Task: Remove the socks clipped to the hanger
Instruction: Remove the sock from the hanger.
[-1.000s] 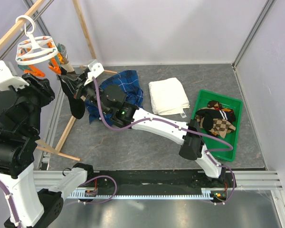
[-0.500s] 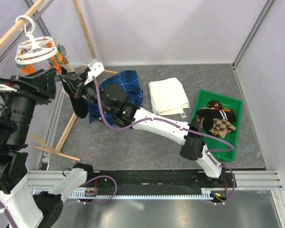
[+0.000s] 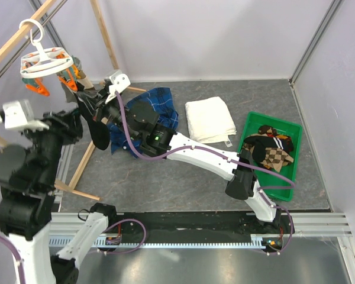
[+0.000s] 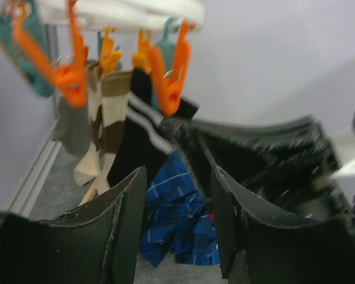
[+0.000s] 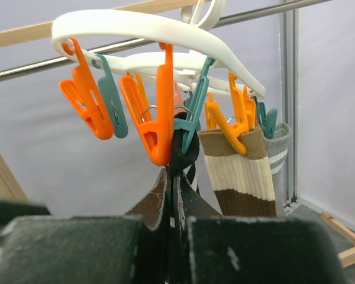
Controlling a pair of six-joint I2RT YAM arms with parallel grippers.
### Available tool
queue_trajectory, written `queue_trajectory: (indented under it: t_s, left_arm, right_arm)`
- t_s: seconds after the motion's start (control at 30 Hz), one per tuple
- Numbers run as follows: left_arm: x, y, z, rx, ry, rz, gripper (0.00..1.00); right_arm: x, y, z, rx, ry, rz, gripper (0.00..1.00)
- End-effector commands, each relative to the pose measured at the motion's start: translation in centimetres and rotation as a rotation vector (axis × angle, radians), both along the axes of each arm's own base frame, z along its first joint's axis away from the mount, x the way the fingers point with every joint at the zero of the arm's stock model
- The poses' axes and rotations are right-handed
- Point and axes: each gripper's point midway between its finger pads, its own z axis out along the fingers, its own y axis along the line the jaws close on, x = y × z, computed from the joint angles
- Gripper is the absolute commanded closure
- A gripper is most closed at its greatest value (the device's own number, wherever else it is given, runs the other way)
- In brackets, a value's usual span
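Note:
The white round hanger hangs by its hook from a wooden pole at top left, with orange and teal pins; it also shows in the right wrist view and the left wrist view. A black sock hangs from a teal pin. My right gripper is shut on this black sock just below the pin. A brown-and-cream striped sock and a grey sock hang beside it. My left gripper is open and empty, below the hanger.
A green tray at the right holds several socks. A blue plaid shirt and a folded white towel lie on the grey table. Wooden rack poles stand at the left.
My left arm has moved only a little, still below the hanger. The hanger has shifted slightly. My right gripper stays at the black sock.

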Motion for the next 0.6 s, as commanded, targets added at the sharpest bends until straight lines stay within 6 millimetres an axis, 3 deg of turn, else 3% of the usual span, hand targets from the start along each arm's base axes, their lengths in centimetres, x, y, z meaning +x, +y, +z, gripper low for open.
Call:
queue_trajectory:
  t_s: [0.0, 0.03, 0.07, 0.13, 0.2, 0.43, 0.57]
  left_arm:
    - [-1.4, 3.3, -1.6, 0.034, -0.092, 0.164, 0.45]
    - [-1.6, 3.5, -1.7, 0.029, -0.116, 0.175, 0.45]
    - [-0.8, 3.3, -3.5, 0.039, -0.088, 0.174, 0.45]
    - [-1.7, 3.3, -3.6, 0.037, -0.138, 0.165, 0.45]
    - [-1.5, 3.2, -5.3, 0.047, -0.126, 0.161, 0.44]
    - [1.1, 3.4, -10.4, 0.082, -0.026, 0.197, 0.42]
    - [1.4, 5.7, -11.2, 0.056, -0.028, 0.341, 0.42]
  right_arm:
    - [-2.1, -2.4, 6.1, 0.128, -0.020, 0.064, 1.00]
    - [-2.5, -2.2, 6.2, 0.133, -0.018, 0.084, 1.00]
    - [-2.6, -2.0, 6.1, 0.132, -0.014, 0.094, 1.00]
    - [-2.8, -1.7, 5.7, 0.128, -0.004, 0.116, 1.00]
    - [-3.0, -1.5, 5.5, 0.127, 0.004, 0.135, 1.00]
    - [-5.0, -0.1, 4.8, 0.137, 0.033, 0.239, 1.00]
    - [-5.6, 1.1, 3.7, 0.129, 0.048, 0.262, 1.00]
